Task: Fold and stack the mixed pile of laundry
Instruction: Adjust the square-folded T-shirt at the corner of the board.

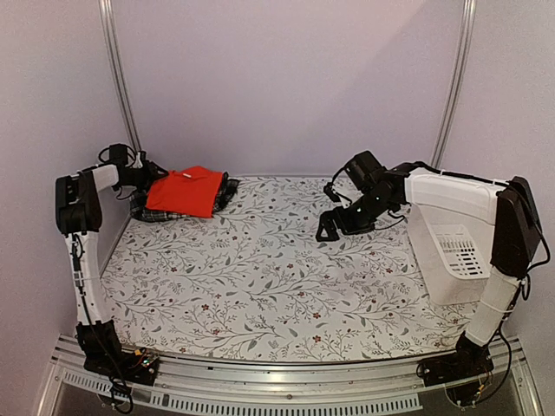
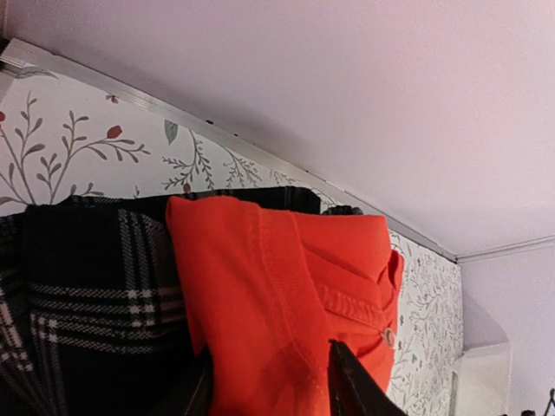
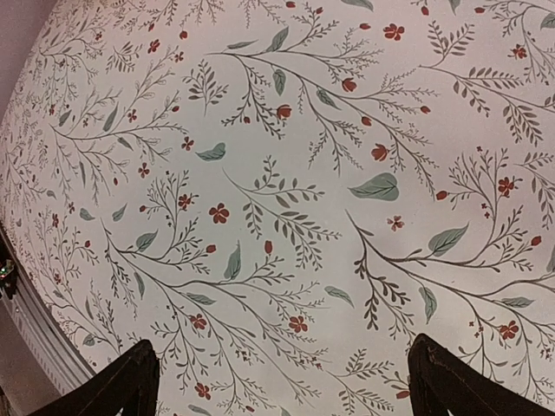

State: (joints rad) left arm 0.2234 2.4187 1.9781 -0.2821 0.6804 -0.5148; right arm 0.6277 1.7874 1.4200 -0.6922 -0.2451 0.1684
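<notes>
Folded red shirt (image 1: 184, 191) sits on plaid garment (image 1: 227, 192) at worktop's (image 1: 286, 277) far-left corner, long axis left-right, left end effector (image 2: 269, 386) at its left edge straddling red cloth, can't tell if clamped; right end effector (image 3: 282, 377) spread wide, well apart.

This was a robotics lab cell: the left arm (image 1: 82, 260) and right arm (image 1: 460, 204) were bolted to an aluminium rail (image 1: 286, 381) along a floral-covered bench (image 1: 277, 277), boxed in by plain pale walls (image 1: 286, 78).
</notes>
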